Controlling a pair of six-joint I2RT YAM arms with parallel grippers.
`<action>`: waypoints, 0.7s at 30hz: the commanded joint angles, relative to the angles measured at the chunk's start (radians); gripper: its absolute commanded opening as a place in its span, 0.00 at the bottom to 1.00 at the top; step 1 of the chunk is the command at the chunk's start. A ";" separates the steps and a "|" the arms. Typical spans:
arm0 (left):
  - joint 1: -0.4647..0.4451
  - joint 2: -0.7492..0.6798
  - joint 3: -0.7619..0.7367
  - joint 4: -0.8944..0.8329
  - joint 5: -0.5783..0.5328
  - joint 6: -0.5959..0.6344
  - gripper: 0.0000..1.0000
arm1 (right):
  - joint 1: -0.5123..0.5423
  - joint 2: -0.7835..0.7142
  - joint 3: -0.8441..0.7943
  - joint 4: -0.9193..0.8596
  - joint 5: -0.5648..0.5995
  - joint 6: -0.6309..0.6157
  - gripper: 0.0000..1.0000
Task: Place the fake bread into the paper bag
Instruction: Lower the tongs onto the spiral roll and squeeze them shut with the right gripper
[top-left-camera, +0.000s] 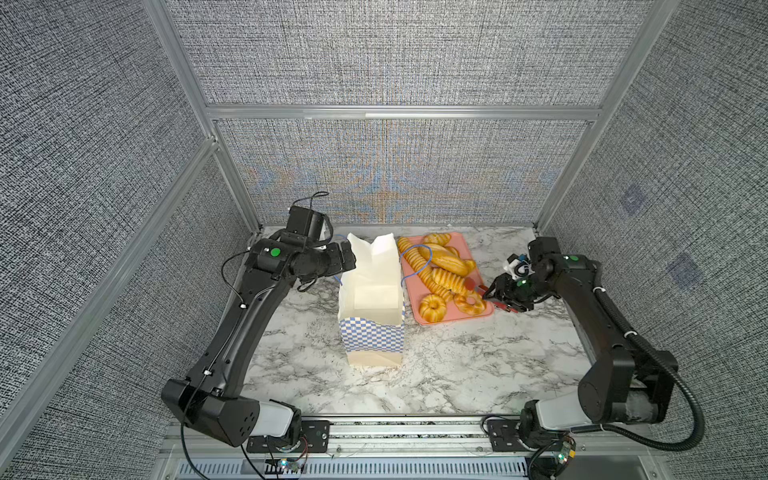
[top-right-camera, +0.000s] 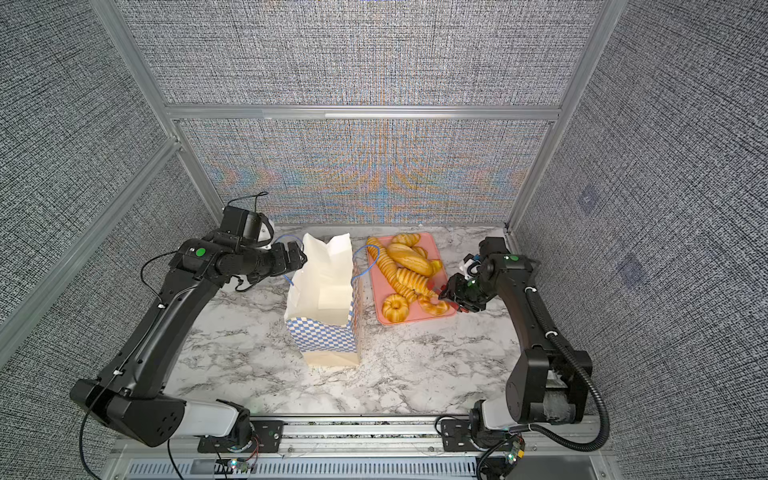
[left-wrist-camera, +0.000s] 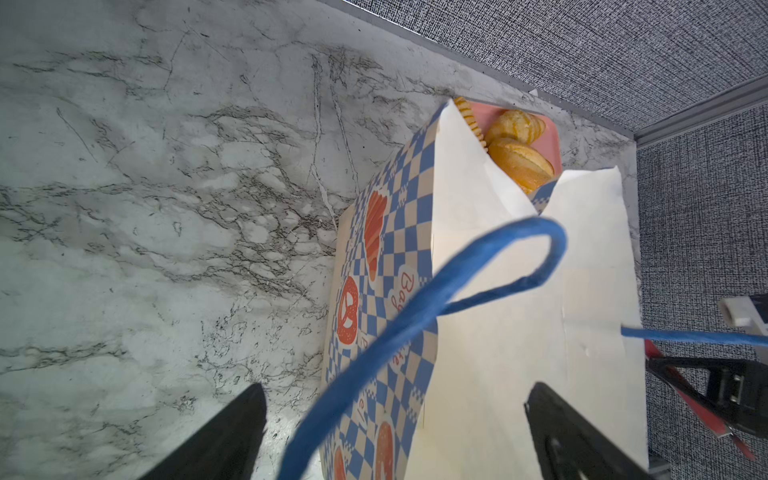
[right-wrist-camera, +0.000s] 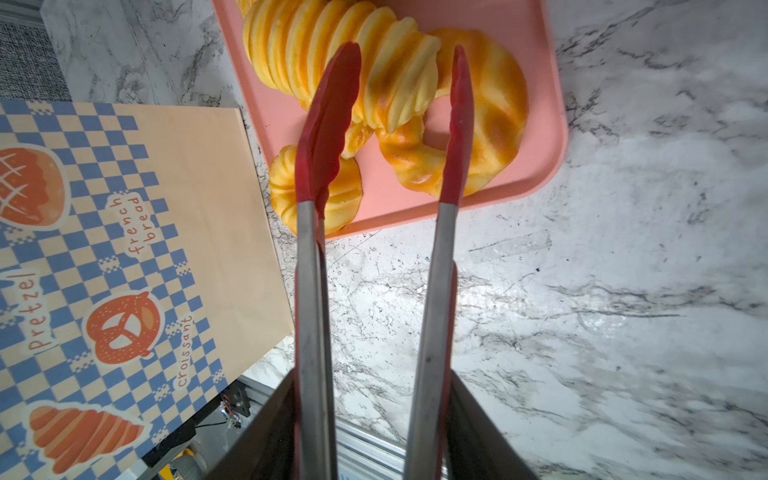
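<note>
The paper bag (top-left-camera: 372, 332) (top-right-camera: 324, 336) stands upright mid-table with its mouth open. The fake bread (top-left-camera: 446, 262) (top-right-camera: 409, 259) lies piled on a pink tray (top-left-camera: 457, 318) just right of it. My left gripper (top-left-camera: 347, 257) (left-wrist-camera: 397, 388) is open at the bag's far-left rim. One finger is outside and one over the white inside (left-wrist-camera: 498, 291), with a blue handle (left-wrist-camera: 415, 316) between them. My right gripper (top-left-camera: 498, 291) (right-wrist-camera: 374, 415) is part open, holding red tongs (right-wrist-camera: 309, 291). The tongs' tips stand apart on either side of a ridged loaf's end (right-wrist-camera: 395, 75).
A ring bun (right-wrist-camera: 286, 187) and a curved bun (right-wrist-camera: 498, 104) lie at the tray's near end beside the tongs' tips. The bag's second handle (top-left-camera: 415, 262) droops over the tray. Marble table (top-left-camera: 436, 374) extends in front, and grey walls close the back and both sides.
</note>
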 joint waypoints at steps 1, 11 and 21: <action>0.001 -0.007 0.002 0.003 0.001 0.003 0.98 | -0.009 -0.022 -0.027 0.050 -0.071 0.082 0.53; 0.001 -0.014 -0.011 0.007 0.006 -0.003 0.98 | -0.031 -0.079 -0.119 0.162 -0.121 0.191 0.55; 0.001 -0.022 -0.014 0.002 0.004 -0.011 0.98 | -0.031 -0.067 -0.137 0.194 -0.161 0.194 0.54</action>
